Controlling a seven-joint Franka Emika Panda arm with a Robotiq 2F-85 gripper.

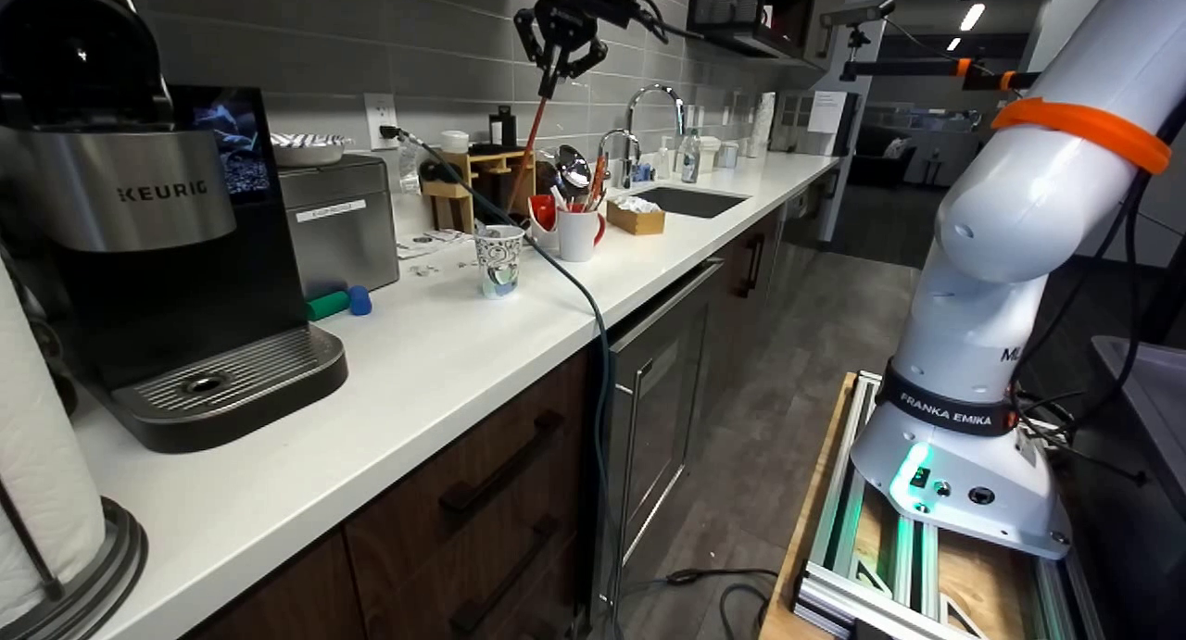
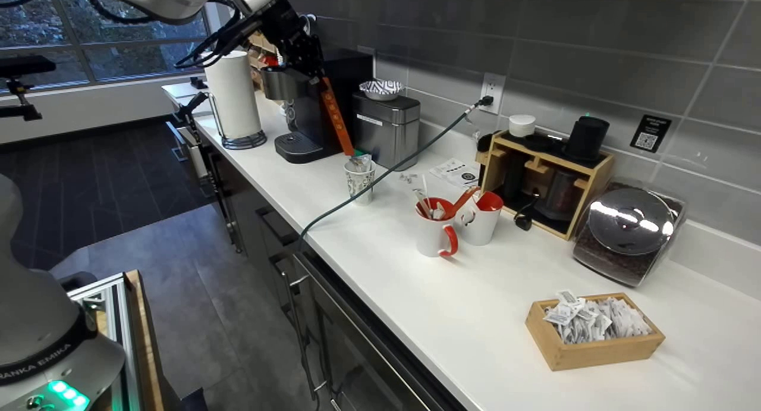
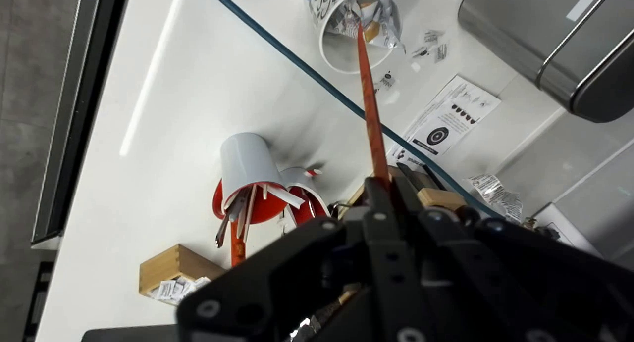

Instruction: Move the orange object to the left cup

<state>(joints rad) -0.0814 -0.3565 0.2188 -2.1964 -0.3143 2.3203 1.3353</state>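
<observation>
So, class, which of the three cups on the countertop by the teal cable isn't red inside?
The white paper cup with dark swirls: its inside is white; both white mugs have red interiors.

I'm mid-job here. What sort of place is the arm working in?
Probably an office kitchenette or break room: there's a coffee machine, a sink, and a wooden box of small packets.

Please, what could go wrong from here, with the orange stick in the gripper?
The gripper holds the orange stick near one end, so the stick may twist. If it goes into the paper cup, the crumpled wrappers already inside could stop it from settling, and it might tip the cup. The cable stretched past the cup might snag the stick.
</observation>
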